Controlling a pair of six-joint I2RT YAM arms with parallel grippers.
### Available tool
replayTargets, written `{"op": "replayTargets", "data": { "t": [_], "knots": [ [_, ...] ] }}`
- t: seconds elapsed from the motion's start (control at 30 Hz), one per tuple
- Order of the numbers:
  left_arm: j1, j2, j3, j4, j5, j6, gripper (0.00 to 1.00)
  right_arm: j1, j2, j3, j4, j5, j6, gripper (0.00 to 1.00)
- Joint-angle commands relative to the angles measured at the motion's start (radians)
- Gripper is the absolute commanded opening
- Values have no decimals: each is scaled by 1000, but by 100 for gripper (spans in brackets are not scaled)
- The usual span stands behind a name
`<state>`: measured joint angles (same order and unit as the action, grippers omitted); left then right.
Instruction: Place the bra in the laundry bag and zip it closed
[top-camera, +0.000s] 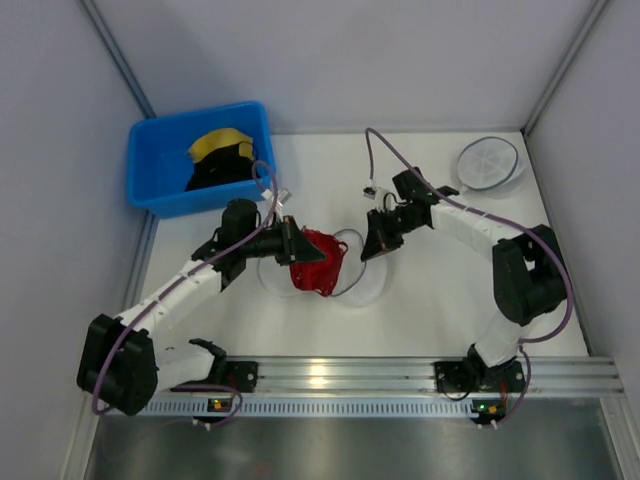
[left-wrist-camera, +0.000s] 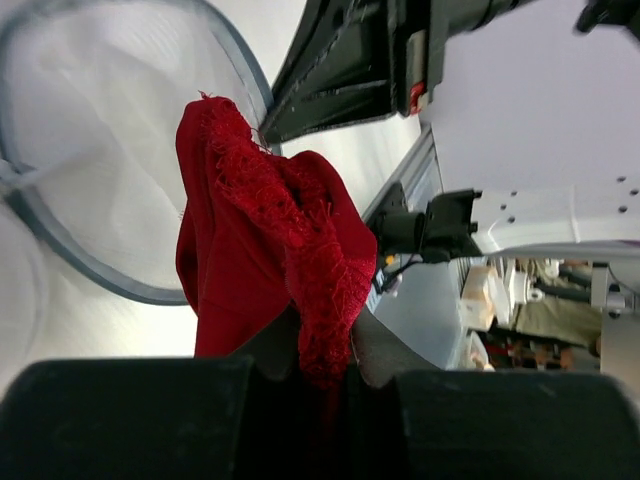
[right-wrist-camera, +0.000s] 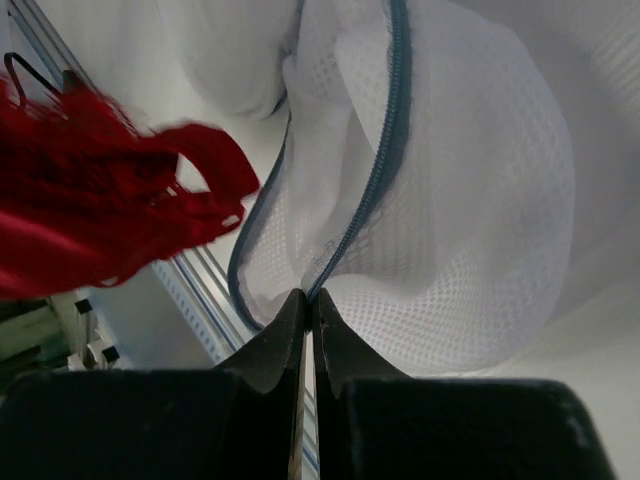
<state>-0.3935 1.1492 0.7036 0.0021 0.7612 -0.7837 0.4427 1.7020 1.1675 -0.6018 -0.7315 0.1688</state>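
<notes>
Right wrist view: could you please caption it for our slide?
Right claw pinched shut on the zipper rim of the laundry bag, with the red bra close at left.

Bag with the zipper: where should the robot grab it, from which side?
Take the bag by its zipper rim, from the right: that edge stands raised while the mesh looks floppy, and the bra hangs on the left. The right gripper pinches there.

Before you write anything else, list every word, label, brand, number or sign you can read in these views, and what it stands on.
None can be read.
The bra, the laundry bag and the blue bin show no print.
The clutter beyond the table in the left wrist view is too blurred to read.
</notes>
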Motion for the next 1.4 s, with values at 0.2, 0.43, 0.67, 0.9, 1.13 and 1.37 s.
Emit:
{"op": "replayTargets", "data": {
  "t": [0.2, 0.43, 0.67, 0.9, 1.13, 1.37],
  "knots": [
    [-82, 200, 23, 130, 12, -54, 0, 94, -74, 94, -41, -23, -130, 0],
    [-81, 328, 115, 170, -101, -109, 0, 132, -99, 44, -21, -104, -101, 0],
    [-54, 230, 209, -213, -413, -14, 0, 139, -88, 0, 92, -236, 16, 0],
    [-87, 158, 272, -410, -533, 38, 0, 154, -27, -32, 376, -332, 250, 0],
    [-286, 357, 350, -427, -810, 55, 0, 142, 21, -90, 514, -338, 362, 0],
    [-355, 575, 485, -439, -888, 44, 0, 41, -64, -216, 481, -270, 336, 0]
  ]
}}
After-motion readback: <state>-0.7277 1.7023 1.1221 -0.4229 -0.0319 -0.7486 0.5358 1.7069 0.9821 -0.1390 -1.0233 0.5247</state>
